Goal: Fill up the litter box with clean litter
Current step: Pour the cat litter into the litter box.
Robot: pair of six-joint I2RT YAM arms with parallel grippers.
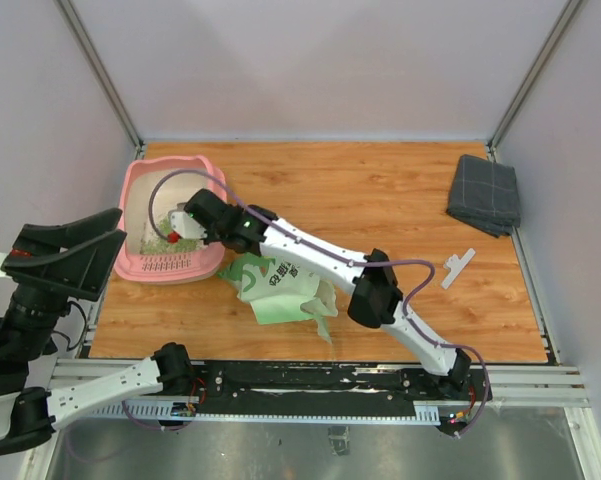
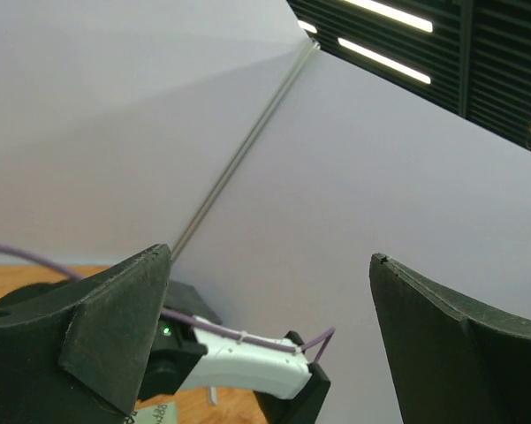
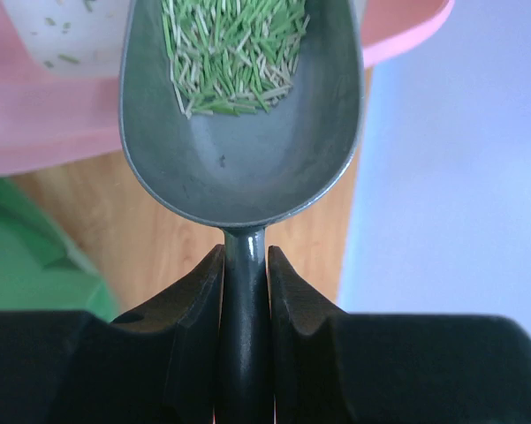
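Note:
The pink litter box (image 1: 140,185) stands at the table's far left. My right gripper (image 1: 183,232) reaches over its near right corner and is shut on the handle of a grey metal scoop (image 3: 238,168). Clean litter (image 3: 234,53), thin green and pale bits, lies in the far half of the scoop's bowl. The bowl hangs over the box's pink rim (image 3: 44,132), and a few green bits dot the pale inside (image 3: 62,35). Some litter (image 1: 173,243) lies in the box. My left gripper (image 2: 269,256) is raised off the table's left edge (image 1: 120,226), open, nothing between its fingers.
A light green printed bag (image 1: 280,288) lies crumpled under my right arm, just right of the box. A folded grey cloth (image 1: 483,193) sits at the far right, a small white clip (image 1: 458,268) nearer. White walls close in three sides.

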